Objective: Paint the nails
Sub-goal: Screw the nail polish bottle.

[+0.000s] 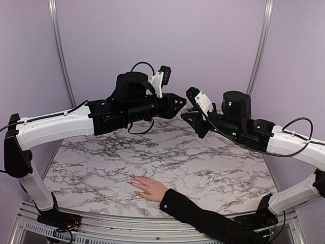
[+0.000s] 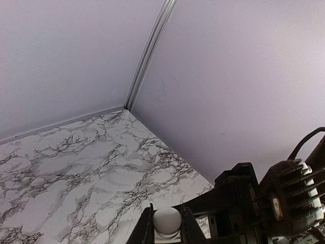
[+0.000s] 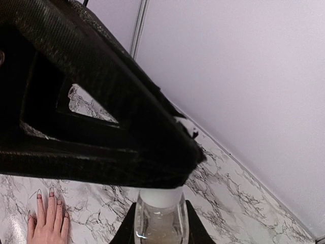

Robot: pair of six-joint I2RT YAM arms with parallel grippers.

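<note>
We see the marble bench (image 1: 91,168) with both arms meeting in the air above its far side. A hand (image 1: 149,188) in a black sleeve (image 1: 203,216) lies flat at the near edge, well apart from them. Right fingers (image 3: 127,231) clamp a clear bottle (image 3: 160,223). Left fingers (image 2: 144,230) pinch its white cap (image 2: 167,221). The nails (image 3: 51,192) are long, facing up on that hand.

Left end effector (image 1: 177,103) and right end effector (image 1: 190,116) block each other aloft; room over the hand (image 1: 149,188) seems open.
</note>
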